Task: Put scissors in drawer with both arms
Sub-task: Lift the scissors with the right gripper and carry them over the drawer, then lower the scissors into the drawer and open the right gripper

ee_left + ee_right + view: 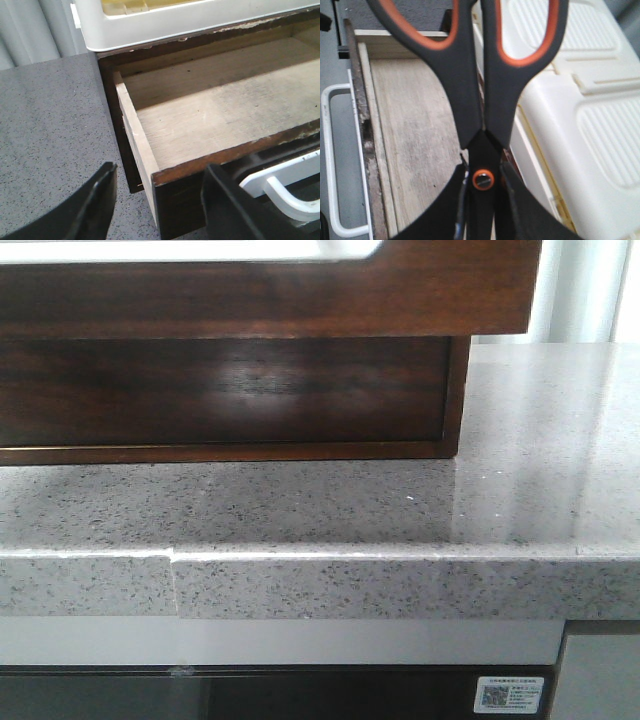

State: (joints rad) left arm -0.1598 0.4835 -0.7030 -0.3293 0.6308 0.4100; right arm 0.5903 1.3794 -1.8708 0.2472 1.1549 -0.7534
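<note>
The scissors [480,75], with black handles lined in orange, hang over the open drawer [415,125] in the right wrist view. My right gripper [482,200] is shut on them at the orange pivot screw. The drawer's pale wooden floor [220,110] is bare. My left gripper [160,205] is open, one black finger [95,205] over the counter and the other beside the drawer's white handle [285,190], with the corner of the drawer's dark front between them. In the front view the glossy dark drawer front [300,300] fills the top, and neither gripper shows there.
A white plastic box [580,110] sits on top of the cabinet [107,75] just behind the drawer opening. The cabinet stands on a speckled grey stone counter [330,510], whose front edge has a step at the left.
</note>
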